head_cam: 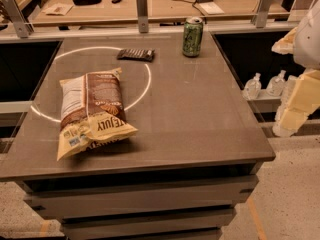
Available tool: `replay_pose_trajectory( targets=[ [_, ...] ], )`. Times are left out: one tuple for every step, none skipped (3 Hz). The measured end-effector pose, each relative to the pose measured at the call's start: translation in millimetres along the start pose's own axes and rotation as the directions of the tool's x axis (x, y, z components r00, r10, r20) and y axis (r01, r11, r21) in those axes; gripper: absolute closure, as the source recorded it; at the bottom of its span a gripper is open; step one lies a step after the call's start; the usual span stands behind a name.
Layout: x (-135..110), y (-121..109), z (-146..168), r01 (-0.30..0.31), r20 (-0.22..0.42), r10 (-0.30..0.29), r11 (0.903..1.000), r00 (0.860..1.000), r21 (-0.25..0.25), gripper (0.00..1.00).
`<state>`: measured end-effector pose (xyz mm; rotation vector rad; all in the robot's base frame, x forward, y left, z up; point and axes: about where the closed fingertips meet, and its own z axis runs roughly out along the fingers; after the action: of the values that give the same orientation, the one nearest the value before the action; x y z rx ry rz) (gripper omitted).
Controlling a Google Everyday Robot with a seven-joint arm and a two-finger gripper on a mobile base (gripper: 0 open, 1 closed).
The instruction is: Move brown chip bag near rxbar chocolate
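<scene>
The brown chip bag (92, 111) lies flat on the front left of the grey table (200, 114), brown and cream-yellow with a white label panel. The rxbar chocolate (135, 54) is a small dark flat bar at the back of the table, left of centre, a good way behind the bag. My gripper (294, 106) shows as pale cream parts at the right edge of the view, beyond the table's right side and far from both the bag and the bar. It holds nothing that I can see.
A green can (192, 36) stands upright at the back of the table, right of the bar. A white circle line (148, 84) is marked on the tabletop. Small clear bottles (265, 85) sit on a lower shelf to the right. A cluttered desk (165, 4) lies behind.
</scene>
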<state>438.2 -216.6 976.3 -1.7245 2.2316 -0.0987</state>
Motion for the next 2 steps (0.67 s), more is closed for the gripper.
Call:
replay_pose_trajectory(
  targets=[
    [0.0, 0.0, 0.0, 0.0, 0.0, 0.0, 1.0, 1.0, 0.0, 0.0],
    [-2.9, -0.3, -4.1, 0.036, 0.081, -0.037, 0.9992, 0.996, 0.016, 0.0]
  ],
)
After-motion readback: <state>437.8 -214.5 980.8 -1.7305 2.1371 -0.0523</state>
